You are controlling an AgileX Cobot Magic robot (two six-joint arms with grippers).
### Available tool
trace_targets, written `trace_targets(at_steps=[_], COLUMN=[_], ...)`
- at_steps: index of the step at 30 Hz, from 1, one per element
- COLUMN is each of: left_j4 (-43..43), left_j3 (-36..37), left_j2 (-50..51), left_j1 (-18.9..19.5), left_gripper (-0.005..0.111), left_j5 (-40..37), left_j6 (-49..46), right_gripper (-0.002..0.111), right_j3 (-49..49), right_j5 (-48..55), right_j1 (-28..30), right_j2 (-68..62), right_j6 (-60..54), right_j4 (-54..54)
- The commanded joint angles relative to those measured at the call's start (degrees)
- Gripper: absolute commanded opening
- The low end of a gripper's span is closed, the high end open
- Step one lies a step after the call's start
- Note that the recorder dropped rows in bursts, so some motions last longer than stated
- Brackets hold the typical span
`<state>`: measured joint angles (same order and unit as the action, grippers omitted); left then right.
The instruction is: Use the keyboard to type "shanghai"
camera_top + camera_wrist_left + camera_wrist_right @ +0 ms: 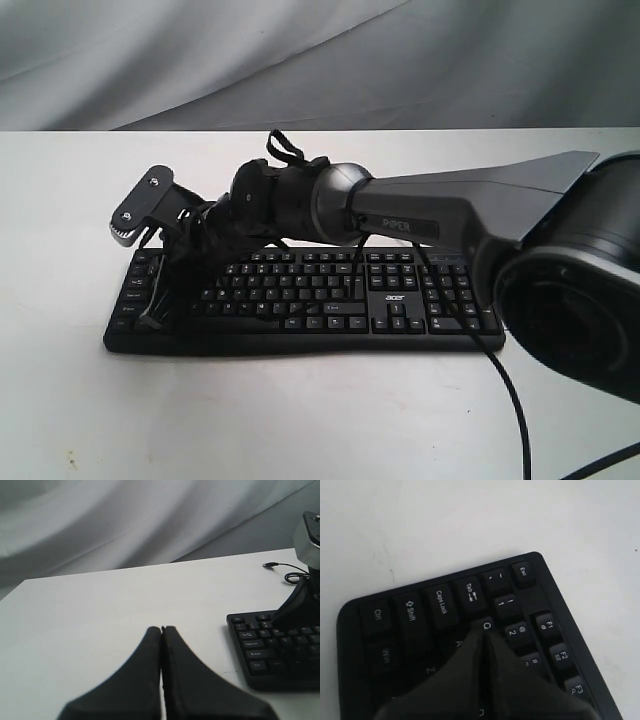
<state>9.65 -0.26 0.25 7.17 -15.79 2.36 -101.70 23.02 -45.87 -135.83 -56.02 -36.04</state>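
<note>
- Reaching across the middle with the right arm, we are holding the right gripper (485, 635) over the Esc-and-Ctrl end of the keyboard (320, 300).
- Its jaws are pressing together with nothing between them, forming one blunt tip just beside the Q key (487, 626) and over the row below.
- We are seeing the keyboard lying about mid-table (300, 420), with its long side parallel to the far edge and well clear of it.
- We are hovering the left gripper (161, 629) over bare table off that same end, with its fingers closed flat against each other and empty.
- We are judging this as lining up on a left-hand letter, S or A; the fingers are hiding which key is underneath, and whether the tip is touching it.
- Next we are needing a small sideways correction onto the wanted key, then a straight, short press and lift, without catching Q or a neighbouring key.
</note>
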Motion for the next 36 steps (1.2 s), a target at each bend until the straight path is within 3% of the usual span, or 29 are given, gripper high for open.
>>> trace_targets(at_steps=[1,36], left_j4=[-0.10,-0.10], left_j3=[0.26,0.26], left_j2=[-0.25,-0.25], left_j1=[-0.42,-0.42], left_gripper=[0.000,0.000], left_j5=[0.57,0.57], left_j6=[0.25,0.25], right_gripper=[0.000,0.000], right_j3=[-0.41,-0.41], right_j5=[1.61,1.71], right_j1=[-0.50,-0.86], right_j2=[0.07,-1.15], right_j6=[-0.48,2.52], right_j4=[1.34,6.91])
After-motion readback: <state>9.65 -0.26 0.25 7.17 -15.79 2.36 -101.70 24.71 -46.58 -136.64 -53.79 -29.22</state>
